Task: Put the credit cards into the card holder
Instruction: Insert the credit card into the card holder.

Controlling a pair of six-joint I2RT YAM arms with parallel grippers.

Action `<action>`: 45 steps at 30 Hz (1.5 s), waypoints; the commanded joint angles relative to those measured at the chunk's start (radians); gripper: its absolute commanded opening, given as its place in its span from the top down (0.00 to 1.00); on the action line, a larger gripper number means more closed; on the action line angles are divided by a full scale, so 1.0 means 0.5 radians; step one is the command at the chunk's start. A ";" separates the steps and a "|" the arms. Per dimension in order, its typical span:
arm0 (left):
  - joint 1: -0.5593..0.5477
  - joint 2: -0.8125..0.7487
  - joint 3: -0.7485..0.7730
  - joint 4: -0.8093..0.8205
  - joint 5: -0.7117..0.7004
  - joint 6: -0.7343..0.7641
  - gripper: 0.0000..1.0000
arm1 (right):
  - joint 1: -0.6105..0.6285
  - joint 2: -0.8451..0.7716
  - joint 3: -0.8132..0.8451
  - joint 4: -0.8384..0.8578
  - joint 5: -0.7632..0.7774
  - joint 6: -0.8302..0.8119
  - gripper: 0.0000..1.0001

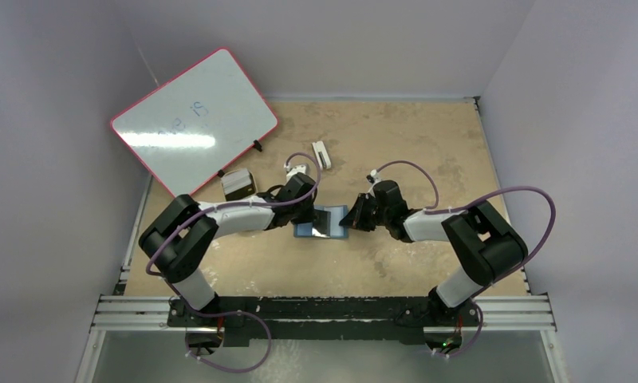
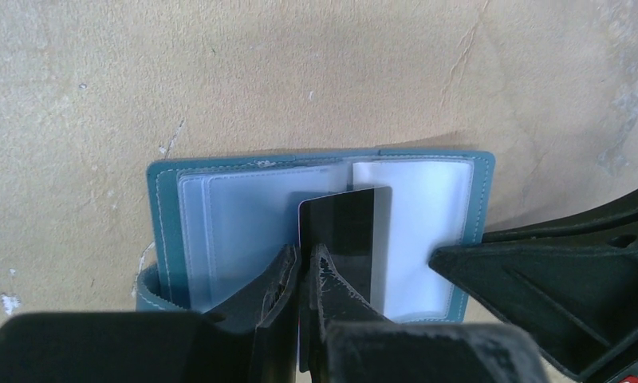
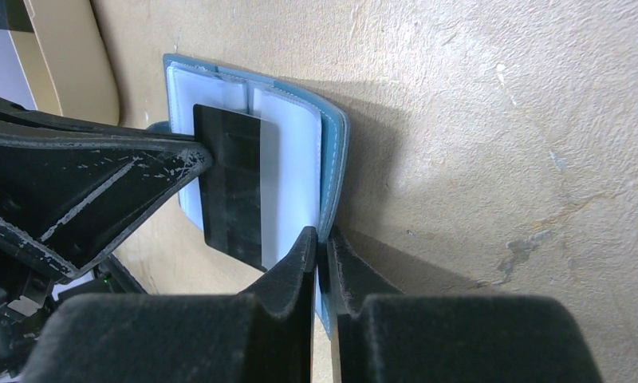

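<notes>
At the middle of the table (image 1: 427, 144), the card holder (image 2: 220, 231) lies spread open with its clear pockets facing up. Its long axis runs from left to right, and its fold runs from the near side to the far side. One dark, glossy credit card (image 2: 352, 227) sits over that fold. The card's long sides follow the fold and one short edge points away from the left gripper (image 2: 304, 254). Whether the card rests flat on the pockets or is tipped up cannot be told.

The left gripper is clenched on the card, pinching it along one long edge. The rest of the card reaches out past the fingertips over the pockets. The right gripper (image 3: 322, 238) is clamped on the teal border at the right end of the holder, so the holder spreads away from its tips toward the left arm. The two grippers face each other across the holder, close together but apart, with the card between them.

Bare tabletop surrounds the holder on its near and far sides, and the table's edges are well off. A tan tray (image 3: 76, 56) stands near the holder's far left corner, beside the left arm. A small white block (image 1: 321, 153) lies farther back, well apart. A whiteboard (image 1: 194, 120) leans over the far left corner.
</notes>
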 commanded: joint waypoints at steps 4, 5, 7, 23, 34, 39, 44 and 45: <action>0.009 0.021 -0.123 0.285 -0.011 -0.193 1.00 | 0.005 0.000 -0.058 -0.062 0.055 -0.015 0.91; 0.009 0.016 -0.131 0.302 -0.027 -0.210 1.00 | 0.006 -0.003 -0.061 -0.059 0.055 -0.010 0.91; 0.011 0.009 -0.142 0.335 -0.030 -0.236 1.00 | 0.005 -0.006 -0.072 -0.048 0.055 -0.007 0.90; -0.028 0.218 0.000 0.444 0.372 -0.113 1.00 | 0.006 -0.009 -0.026 -0.099 0.065 -0.041 0.83; -0.028 0.156 -0.021 0.478 0.488 -0.136 0.72 | 0.003 -0.218 0.003 -0.424 0.294 -0.096 0.65; -0.029 0.163 -0.056 0.580 0.519 -0.196 0.71 | 0.003 -0.353 0.030 -0.592 0.385 -0.105 0.64; -0.031 0.224 -0.026 0.613 0.560 -0.214 0.71 | 0.004 -0.458 0.029 -0.685 0.423 -0.128 0.62; -0.031 0.227 -0.023 0.629 0.568 -0.225 0.71 | 0.003 -0.472 0.021 -0.679 0.424 -0.128 0.63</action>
